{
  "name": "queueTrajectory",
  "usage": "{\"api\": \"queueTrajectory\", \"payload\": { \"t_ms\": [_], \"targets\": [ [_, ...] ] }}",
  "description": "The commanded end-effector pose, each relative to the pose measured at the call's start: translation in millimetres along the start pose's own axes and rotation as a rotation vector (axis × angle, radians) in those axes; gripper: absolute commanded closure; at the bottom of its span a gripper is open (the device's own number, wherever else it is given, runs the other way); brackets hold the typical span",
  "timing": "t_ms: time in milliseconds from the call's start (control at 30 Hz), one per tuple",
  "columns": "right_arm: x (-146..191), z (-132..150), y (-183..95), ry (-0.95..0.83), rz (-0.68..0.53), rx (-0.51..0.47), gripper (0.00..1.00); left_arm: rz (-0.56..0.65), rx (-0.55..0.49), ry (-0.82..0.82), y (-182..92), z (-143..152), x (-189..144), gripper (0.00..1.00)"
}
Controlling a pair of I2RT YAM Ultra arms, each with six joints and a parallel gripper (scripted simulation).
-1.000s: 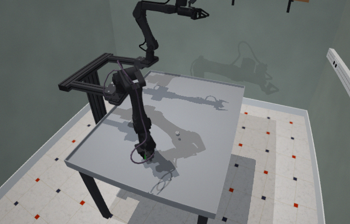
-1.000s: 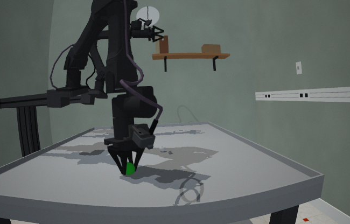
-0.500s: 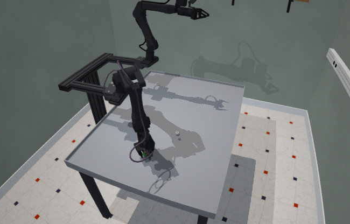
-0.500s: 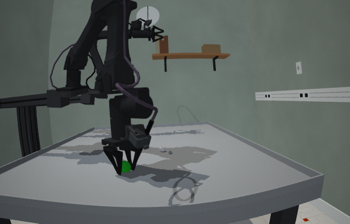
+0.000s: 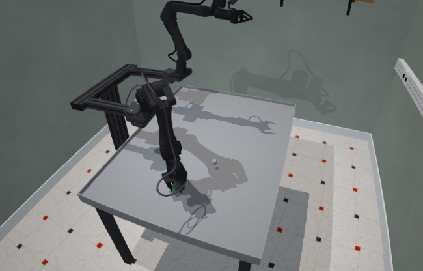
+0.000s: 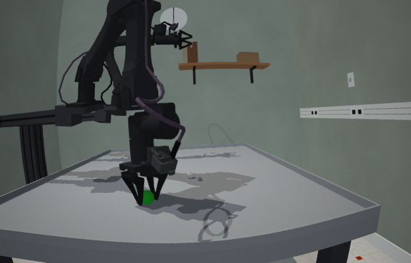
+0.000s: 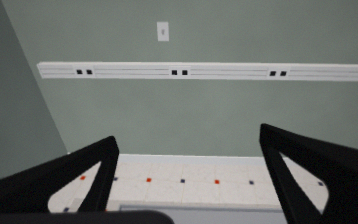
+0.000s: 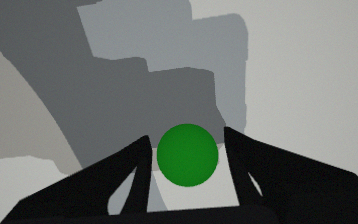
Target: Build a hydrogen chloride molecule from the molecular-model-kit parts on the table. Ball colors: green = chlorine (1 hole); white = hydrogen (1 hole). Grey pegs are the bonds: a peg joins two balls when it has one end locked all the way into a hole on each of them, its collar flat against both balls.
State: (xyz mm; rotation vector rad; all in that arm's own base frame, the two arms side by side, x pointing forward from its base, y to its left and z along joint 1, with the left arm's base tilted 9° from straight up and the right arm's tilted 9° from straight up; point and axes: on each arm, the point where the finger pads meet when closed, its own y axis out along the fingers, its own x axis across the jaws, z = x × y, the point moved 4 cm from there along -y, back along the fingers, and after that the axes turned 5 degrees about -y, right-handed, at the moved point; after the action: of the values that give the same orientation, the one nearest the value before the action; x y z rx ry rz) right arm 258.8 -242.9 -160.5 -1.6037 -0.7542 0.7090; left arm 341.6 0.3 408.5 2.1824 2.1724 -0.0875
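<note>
The green ball (image 5: pixel 173 187) (image 6: pixel 148 197) (image 8: pixel 187 155) is at the table surface, between the fingertips of my right gripper (image 6: pixel 148 201) (image 8: pixel 186 139). That gripper points down and is partly open, with a narrow gap on each side of the ball in the right wrist view. No hole shows on the ball there. The small white ball (image 5: pixel 214 161) (image 6: pixel 190 174) lies near the middle of the table, with a grey peg (image 5: pixel 217 168) (image 6: pixel 200 179) close beside it. My left gripper (image 5: pixel 247 17) (image 6: pixel 190 40) (image 7: pixel 185 138) is wide open and empty, high above the table's far end.
The grey table (image 5: pixel 133 188) (image 6: pixel 79 215) has a low raised rim. The right arm's shadows fall across its middle and around the white ball and peg. The arms' dark mounting frame (image 5: pixel 100 84) (image 6: pixel 14 118) stands at one side of the table.
</note>
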Motion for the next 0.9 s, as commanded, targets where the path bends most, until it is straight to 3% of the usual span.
{"api": "queueTrajectory", "payload": {
  "t_ms": [0, 600, 867],
  "targets": [
    [-2, -8, -8, 0.0, 0.0, -0.039, 0.48, 0.018, -0.007, 0.009, -8, -6, -3, 0.0],
    [6, 4, -19, -0.008, -0.005, 0.012, 0.48, 0.018, -0.007, 0.009, -8, -6, -3, 0.0],
    [3, 6, -55, -0.002, 0.003, 0.028, 0.48, 0.018, -0.007, 0.009, -8, -6, -3, 0.0]
  ]
}}
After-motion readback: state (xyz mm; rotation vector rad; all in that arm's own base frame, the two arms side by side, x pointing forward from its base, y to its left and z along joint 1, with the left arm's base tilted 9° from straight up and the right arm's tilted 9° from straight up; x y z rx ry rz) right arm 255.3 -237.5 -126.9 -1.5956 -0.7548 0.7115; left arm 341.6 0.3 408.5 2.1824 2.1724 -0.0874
